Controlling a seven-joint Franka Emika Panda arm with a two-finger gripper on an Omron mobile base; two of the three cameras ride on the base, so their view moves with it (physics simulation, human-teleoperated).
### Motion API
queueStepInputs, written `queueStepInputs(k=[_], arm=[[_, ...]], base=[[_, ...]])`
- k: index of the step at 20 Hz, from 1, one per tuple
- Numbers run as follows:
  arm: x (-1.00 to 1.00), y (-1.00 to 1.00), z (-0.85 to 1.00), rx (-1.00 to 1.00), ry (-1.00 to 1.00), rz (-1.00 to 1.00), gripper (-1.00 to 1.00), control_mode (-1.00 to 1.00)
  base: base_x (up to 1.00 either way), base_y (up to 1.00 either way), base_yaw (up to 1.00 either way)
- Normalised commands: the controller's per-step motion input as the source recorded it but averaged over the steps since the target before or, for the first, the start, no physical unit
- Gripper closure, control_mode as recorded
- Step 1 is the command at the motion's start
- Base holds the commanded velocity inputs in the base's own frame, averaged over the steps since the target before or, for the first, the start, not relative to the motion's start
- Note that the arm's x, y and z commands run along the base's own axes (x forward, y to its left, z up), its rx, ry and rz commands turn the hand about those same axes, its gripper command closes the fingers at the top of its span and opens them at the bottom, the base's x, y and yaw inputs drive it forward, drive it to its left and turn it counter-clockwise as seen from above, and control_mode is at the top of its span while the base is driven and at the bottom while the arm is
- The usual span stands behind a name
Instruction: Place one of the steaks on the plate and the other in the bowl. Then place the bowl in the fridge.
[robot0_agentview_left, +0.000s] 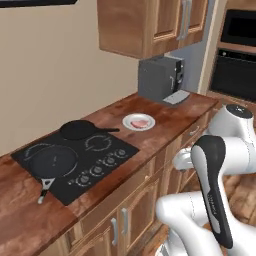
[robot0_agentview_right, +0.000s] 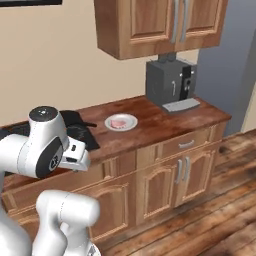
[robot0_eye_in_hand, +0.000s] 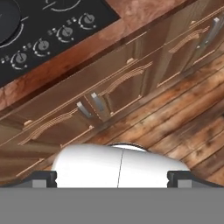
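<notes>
looking over the scene from largest down: i have the wooden counter (robot0_agentview_left: 175, 112) running along the wall, with upper cabinets (robot0_agentview_left: 150, 25) above it and the black wall oven (robot0_agentview_left: 235, 60) at the far right. on the counter's left sits the black cooktop (robot0_agentview_left: 75, 160), a frying pan (robot0_agentview_left: 80, 130) on its far burner and another pan (robot0_agentview_left: 52, 162) on the near one. further right stands the grey coffee machine (robot0_agentview_right: 170, 82). between cooktop and machine lies a shallow white dish (robot0_agentview_right: 121, 122), plate or bowl i cannot tell, with one steak (robot0_agentview_right: 119, 123) already in it.

the gripper (robot0_eye_in_hand: 118, 177) points down at cabinet doors and floor; its tips are at the frame edge, wide apart, and it carries nothing.

i judge one placement done. next i'd need to find the second steak and swing the arm towards it.
</notes>
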Motion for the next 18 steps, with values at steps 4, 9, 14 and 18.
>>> queueStepInputs(k=[4, 9, 14, 18], arm=[[0.00, 0.00, 0.00, 0.00, 0.00, 0.00, -1.00, 1.00], [0.00, 0.00, 0.00, 0.00, 0.00, 0.00, -1.00, 1.00], [0.00, 0.00, 0.00, 0.00, 0.00, 0.00, -1.00, 1.00], [0.00, 0.00, 0.00, 0.00, 0.00, 0.00, -1.00, 1.00]], base=[[0.00, 0.00, -0.41], [0.00, 0.00, -0.43], [0.01, -0.14, -0.37], [0.13, -0.37, -0.35]])
